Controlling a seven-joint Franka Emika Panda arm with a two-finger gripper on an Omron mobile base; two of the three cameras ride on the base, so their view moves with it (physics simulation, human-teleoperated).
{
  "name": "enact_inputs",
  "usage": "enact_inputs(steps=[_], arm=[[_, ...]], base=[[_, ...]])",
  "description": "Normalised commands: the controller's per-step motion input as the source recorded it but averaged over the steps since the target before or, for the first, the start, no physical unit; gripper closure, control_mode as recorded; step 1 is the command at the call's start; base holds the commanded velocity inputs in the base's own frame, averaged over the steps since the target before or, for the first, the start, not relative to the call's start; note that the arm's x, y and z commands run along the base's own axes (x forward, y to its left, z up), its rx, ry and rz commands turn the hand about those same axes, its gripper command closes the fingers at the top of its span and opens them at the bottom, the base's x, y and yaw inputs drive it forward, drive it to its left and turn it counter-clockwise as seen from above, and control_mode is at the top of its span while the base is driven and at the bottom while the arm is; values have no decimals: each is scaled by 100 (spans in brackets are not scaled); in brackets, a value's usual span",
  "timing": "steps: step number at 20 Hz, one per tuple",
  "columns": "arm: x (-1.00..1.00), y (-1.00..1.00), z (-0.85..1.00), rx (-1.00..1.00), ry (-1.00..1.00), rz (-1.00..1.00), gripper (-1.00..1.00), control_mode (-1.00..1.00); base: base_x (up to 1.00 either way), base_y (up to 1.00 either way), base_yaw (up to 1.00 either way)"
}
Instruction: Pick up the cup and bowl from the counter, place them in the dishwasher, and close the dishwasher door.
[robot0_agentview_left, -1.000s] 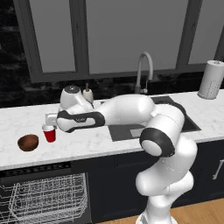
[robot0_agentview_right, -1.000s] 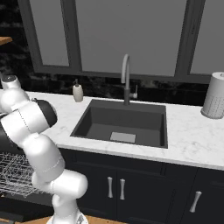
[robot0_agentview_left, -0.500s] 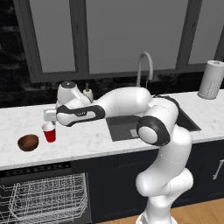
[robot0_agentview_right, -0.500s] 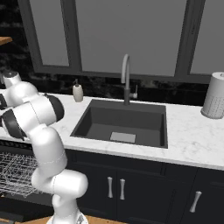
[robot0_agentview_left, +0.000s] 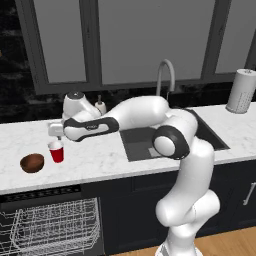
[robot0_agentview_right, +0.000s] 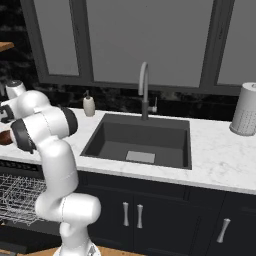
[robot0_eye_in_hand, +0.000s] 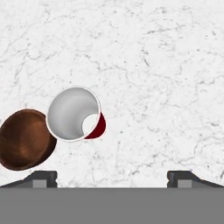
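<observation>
Reddish-brown wood marks the bowl (robot0_eye_in_hand: 25, 140), which in the hand view lies at the far left, outside the left fingertip (robot0_eye_in_hand: 41, 178) and just above it. Next to the right stands the cup (robot0_eye_in_hand: 74, 114), upright, its white interior and rim facing the camera and a sliver of red wall showing at its lower right; its rim overlaps the bowl's edge in this view, so contact cannot be confirmed. The cup lies ahead of the jaws (robot0_eye_in_hand: 113, 178), nearer the left fingertip than the right. The jaws are spread wide and hold nothing; bare marble desk (robot0_eye_in_hand: 166, 78) fills the gap between them and extends to the right.

The left base view shows what the hand view does not: the bowl (robot0_agentview_left: 32, 163) and the cup (robot0_agentview_left: 57, 151) stand slightly apart on the desk (robot0_agentview_left: 95, 160), and the hand hovers above the cup with a clear gap. Below the desk edge, the dishwasher (robot0_agentview_left: 47, 227) is open, white wire racks exposed.

The right base view shows the racks (robot0_agentview_right: 17, 197) at the left, then the sink (robot0_agentview_right: 140, 142).
</observation>
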Motion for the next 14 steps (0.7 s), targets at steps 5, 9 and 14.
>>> enact_inputs(steps=[5,9,14], arm=[[5,20,-2,0,0,0,-100,-100],[1,9,-4,0,0,0,-100,-100],[9,0,-20,0,0,0,-100,-100]], base=[[0,0,0],[0,0,0],[0,0,0]])
